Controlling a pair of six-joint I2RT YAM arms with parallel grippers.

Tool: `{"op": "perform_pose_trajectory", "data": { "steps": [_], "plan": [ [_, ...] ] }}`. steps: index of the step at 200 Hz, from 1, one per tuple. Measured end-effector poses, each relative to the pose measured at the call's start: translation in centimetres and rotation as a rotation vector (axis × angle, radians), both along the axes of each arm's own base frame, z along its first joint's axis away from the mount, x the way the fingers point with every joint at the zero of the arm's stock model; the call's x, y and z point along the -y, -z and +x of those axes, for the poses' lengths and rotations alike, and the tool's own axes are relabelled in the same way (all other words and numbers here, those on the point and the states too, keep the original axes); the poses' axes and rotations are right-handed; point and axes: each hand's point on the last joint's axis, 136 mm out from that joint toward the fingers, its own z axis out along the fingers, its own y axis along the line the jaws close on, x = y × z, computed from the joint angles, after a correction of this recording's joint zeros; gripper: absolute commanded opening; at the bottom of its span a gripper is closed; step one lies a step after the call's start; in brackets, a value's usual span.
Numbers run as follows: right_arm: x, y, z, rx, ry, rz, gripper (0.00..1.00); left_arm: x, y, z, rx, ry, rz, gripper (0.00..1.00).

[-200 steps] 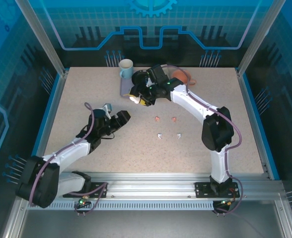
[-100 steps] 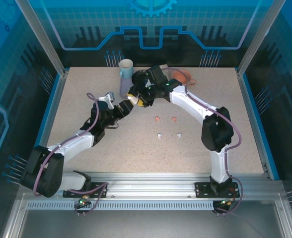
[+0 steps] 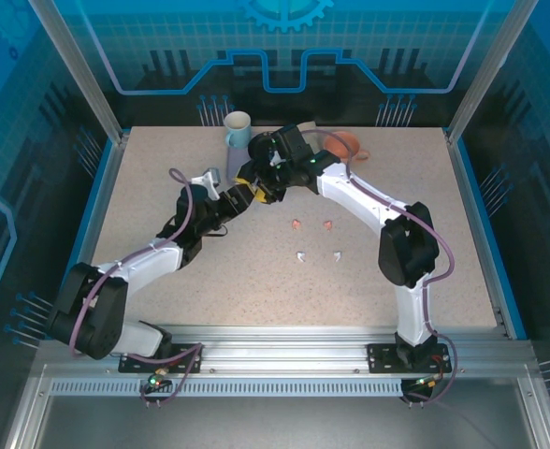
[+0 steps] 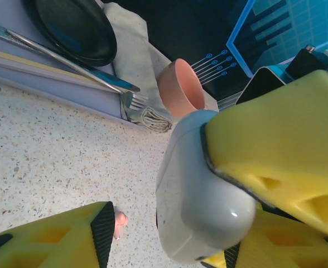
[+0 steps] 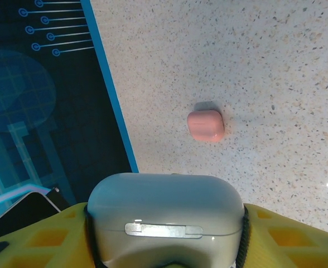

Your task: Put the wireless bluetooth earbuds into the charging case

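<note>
Your right gripper (image 5: 165, 248) clamps white charging case (image 5: 164, 204) aloft over table (image 3: 443, 215), left of centre toward back; your left gripper (image 4: 169, 245) straddles same case, jaws parted, one finger (image 4: 100, 231) clear of shell; pink earbuds (image 3: 296, 224) and white earbuds (image 3: 301, 256) lie loose at table centre, pink pair behind white, well apart from case.

white case (image 5: 164, 209) cut off below, black dish (image 4: 69, 30) cropped, pink object (image 4: 120, 221) half hidden
</note>
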Motion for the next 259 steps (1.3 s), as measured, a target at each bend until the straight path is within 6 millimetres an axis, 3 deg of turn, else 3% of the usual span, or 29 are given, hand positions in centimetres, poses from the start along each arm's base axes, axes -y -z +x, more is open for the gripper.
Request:
{"op": "perform_pose_trajectory", "data": {
  "steps": [51,87,112,134,160,190,210,228,259],
  "plan": [
    [-0.1,-0.2,-0.1,-0.004,0.009,0.011,0.47,0.5,-0.5,0.3,0.029,0.014,0.007,0.34],
    [0.1,-0.4,0.1,0.003,0.027,0.009,0.52,0.7,-0.9,0.6,0.045,0.018,0.016,0.15],
    [0.3,-0.8,0.2,0.010,0.036,0.007,0.65,0.7,-1.2,0.7,0.054,0.025,0.023,0.00],
    [0.5,-1.4,0.2,0.006,0.044,0.007,0.82,1.0,-1.4,0.6,0.056,0.041,0.047,0.00],
    [2.0,-3.4,0.4,0.048,0.071,0.000,0.86,0.8,-1.1,0.2,0.040,0.064,0.120,0.00],
    [7.2,-7.8,1.6,0.140,0.145,0.004,0.86,0.9,-2.5,-0.5,0.075,0.118,0.279,0.00],
    [10.6,-9.4,1.9,0.187,0.177,-0.019,0.86,2.1,-3.9,-1.1,0.142,0.159,0.426,0.00],
    [11.9,-8.9,1.4,0.185,0.167,-0.039,0.84,3.8,-4.6,-2.1,0.217,0.186,0.572,0.00],
    [11.8,-5.6,-0.1,0.108,0.098,-0.056,0.80,6.4,-4.2,-3.6,0.348,0.185,0.856,0.00]
  ]
}}
